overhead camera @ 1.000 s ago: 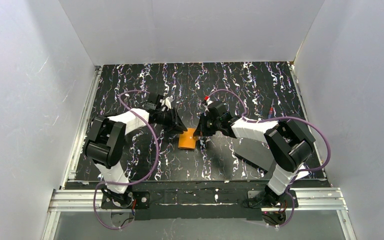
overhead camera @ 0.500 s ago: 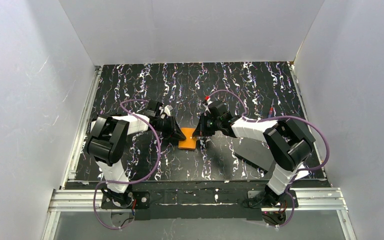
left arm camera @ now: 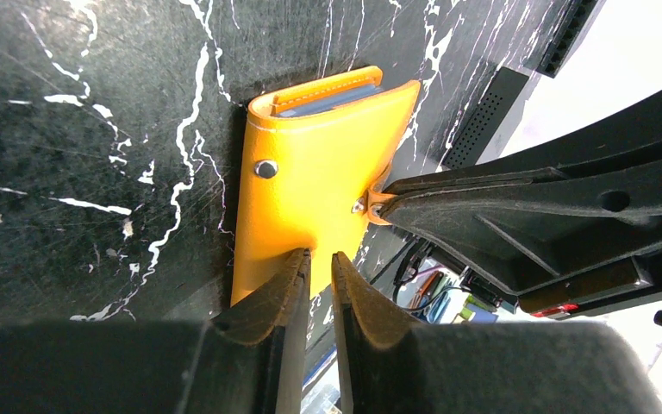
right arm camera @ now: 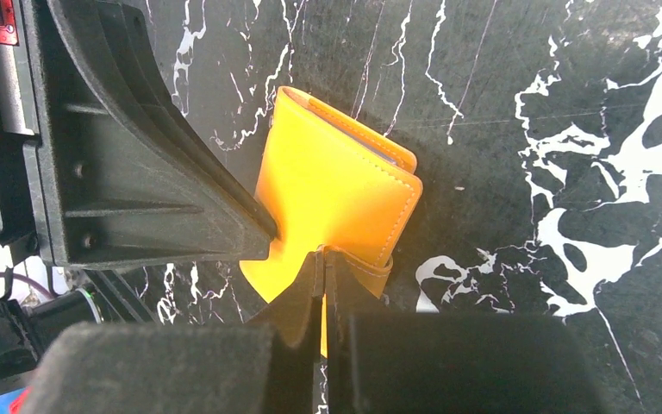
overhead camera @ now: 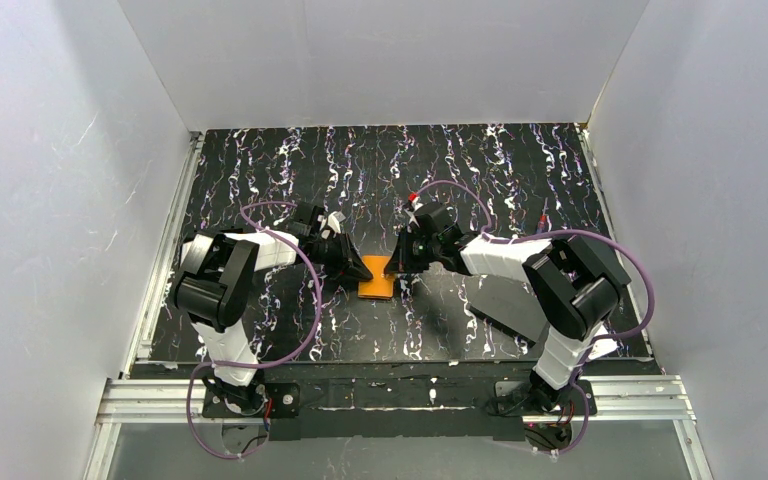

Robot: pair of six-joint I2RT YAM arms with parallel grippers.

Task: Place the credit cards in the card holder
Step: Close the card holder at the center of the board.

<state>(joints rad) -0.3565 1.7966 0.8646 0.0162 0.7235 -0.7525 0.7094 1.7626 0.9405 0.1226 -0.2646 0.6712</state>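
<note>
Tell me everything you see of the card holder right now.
The card holder is orange, leather-like and stitched, folded and lying flat on the black marbled table. A metal snap stud sits on its cover; grey-blue sleeves show at one end. The right gripper is shut on its tab; the left gripper meets its edge, grip unclear.

Orange card holder [left arm camera: 310,172] on black table [overhead camera: 480,165] with white veining

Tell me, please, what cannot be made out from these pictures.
Left wrist view: card holder shows only sleeve edges; any cards inside hidden.
Right wrist view: right tool covers the snap tab end.
Every view: whether left tool pinches or merely presses the holder's edge.
Top view: tools hide part of the holder.
</note>
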